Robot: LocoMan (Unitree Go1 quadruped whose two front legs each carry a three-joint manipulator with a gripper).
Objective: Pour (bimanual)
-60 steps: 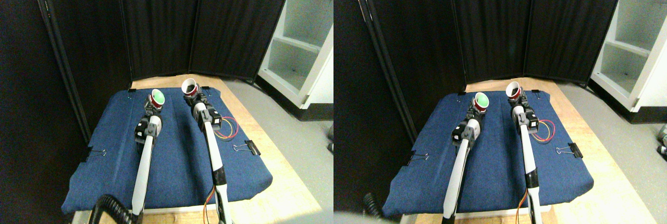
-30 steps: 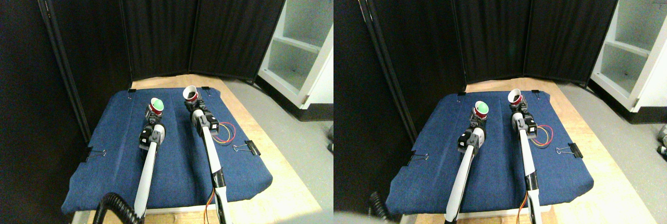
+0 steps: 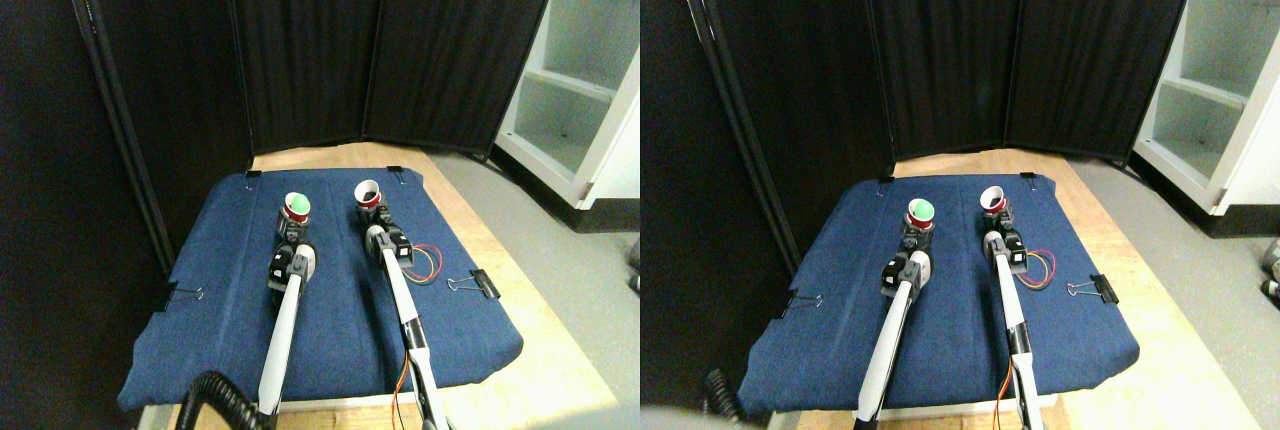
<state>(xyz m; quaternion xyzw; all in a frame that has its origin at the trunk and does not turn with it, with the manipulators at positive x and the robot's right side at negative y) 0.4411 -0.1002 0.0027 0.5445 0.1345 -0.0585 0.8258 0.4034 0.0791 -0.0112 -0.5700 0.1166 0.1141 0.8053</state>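
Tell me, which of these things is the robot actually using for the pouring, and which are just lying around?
In use:
cup with green inside, at the left gripper
second cup, at the right gripper

Lying about:
binder clip
coloured wires
blue cloth
white shelves

- Blue cloth [image 3: 330, 320] spread over a pale wooden tabletop [image 3: 545, 350].
- Black binder clips on the cloth's edges: right edge [image 3: 483, 282], left edge [image 3: 170, 295], far edge [image 3: 394, 169].
- Dark folding screen [image 3: 330, 50] just behind the cloth.
- White shelf unit [image 3: 585, 90] off to the cloth's right, on grey floor [image 3: 590, 270].
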